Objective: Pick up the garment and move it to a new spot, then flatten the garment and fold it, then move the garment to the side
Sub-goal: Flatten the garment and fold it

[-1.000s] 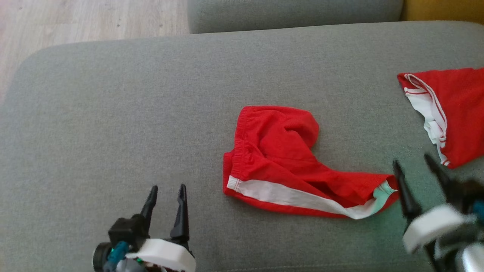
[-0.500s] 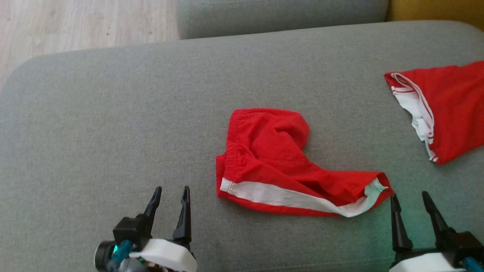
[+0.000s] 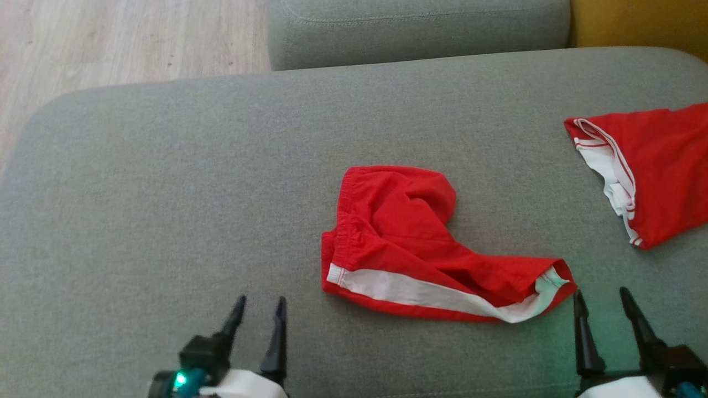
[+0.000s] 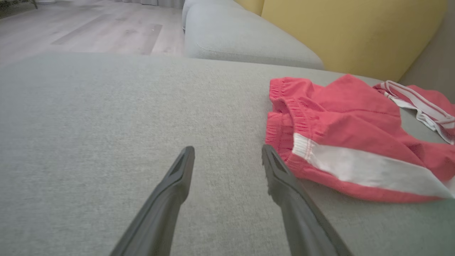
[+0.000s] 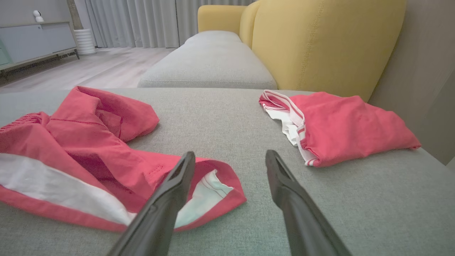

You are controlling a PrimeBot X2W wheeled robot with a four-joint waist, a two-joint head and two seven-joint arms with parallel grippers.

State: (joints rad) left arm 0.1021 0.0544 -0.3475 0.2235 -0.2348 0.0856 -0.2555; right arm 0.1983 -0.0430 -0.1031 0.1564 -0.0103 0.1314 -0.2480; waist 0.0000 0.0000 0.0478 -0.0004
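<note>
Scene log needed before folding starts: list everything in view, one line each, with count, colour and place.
shorts: one, red with a white side stripe, crumpled mid-cushion.
second garment: one, red with white striped trim, on the cushion's right side, apart from the shorts.
seat cushion: one, grey, under both garments.
far cushion: one, grey, beyond the seat cushion.
backrest: two sections, yellow, along the cushions' right.
floor: pale wood, beyond the cushion's left.
curtains: pale grey, far background of the right wrist view.
left gripper: one, dark fingers open, empty, near-left of the shorts.
right gripper: one, dark fingers open, empty, by the shorts' leg opening.
</note>
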